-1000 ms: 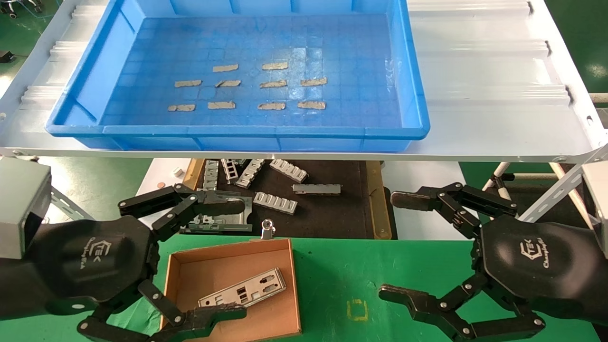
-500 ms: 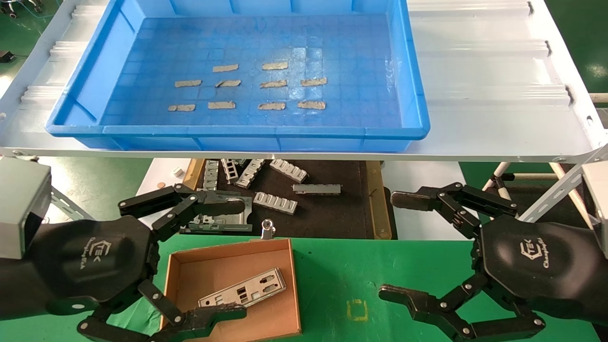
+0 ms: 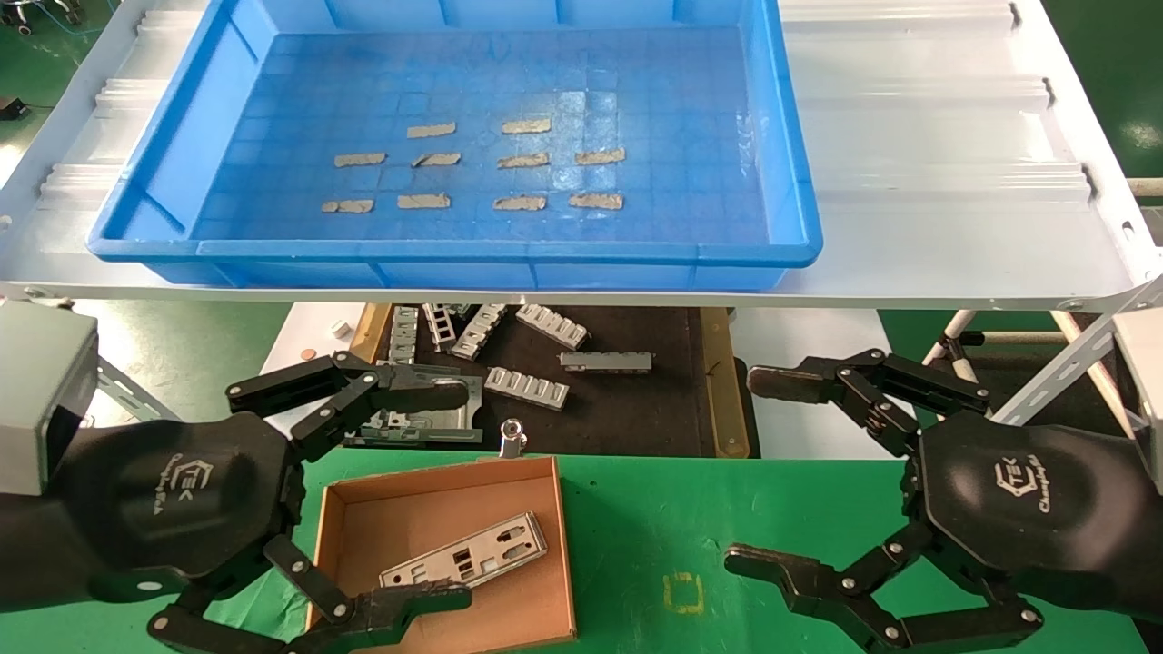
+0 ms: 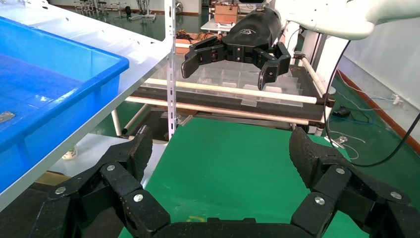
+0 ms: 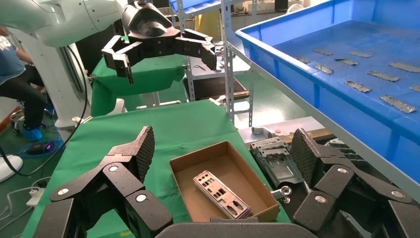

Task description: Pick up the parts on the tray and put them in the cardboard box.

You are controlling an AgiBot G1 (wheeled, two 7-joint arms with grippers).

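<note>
plate (image 5: 221,193) in box (image 5: 186,174), boxed.

Bright-blue grid-floored tray (image 3: 800,227), brown cardboard box (image 3: 354,527), silver punched part (image 3: 463,550), green tabletop (image 3: 654,509).

One part (image 3: 464,551) lies in the box (image 3: 442,556); tape strips (image 3: 518,161) dot the tray (image 3: 136,211); both grippers gape.

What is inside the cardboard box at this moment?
One part lies flat on the floor of the cardboard box, at a slant. The left pincer, open, hides the box's near left corner.
</note>
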